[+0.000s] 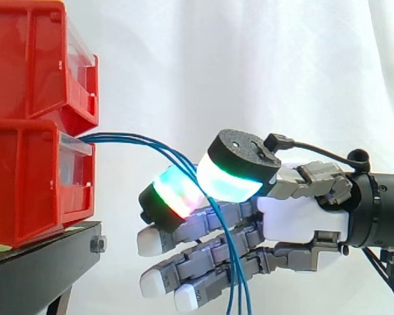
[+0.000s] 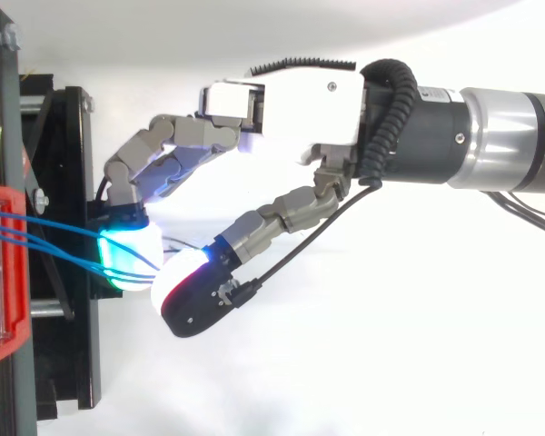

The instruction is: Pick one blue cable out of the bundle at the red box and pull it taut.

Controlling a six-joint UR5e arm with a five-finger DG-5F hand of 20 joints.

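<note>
A bundle of thin blue cables [image 1: 131, 139] comes out of the front of the lower red bin [image 1: 26, 190], arcs to the right and hangs down past the hand [image 1: 302, 216]. The hand reaches in from the right. Its thumb pad [image 1: 233, 177] glows cyan and green, and one finger pad [image 1: 177, 190] glows red and green. The two are closed together on the cables where these bend downward. The other fingers stretch out straight below, white-tipped. From above, the blue cables [image 2: 54, 238] run from the red bin [image 2: 0, 272] into the pinch of the hand [image 2: 291, 109].
A second red bin [image 1: 33, 65] is stacked on the lower one. Both rest on a black stand [image 1: 46, 252] at the left. A white curtain hangs behind. The cables' loose ends drop out of the side view's bottom edge.
</note>
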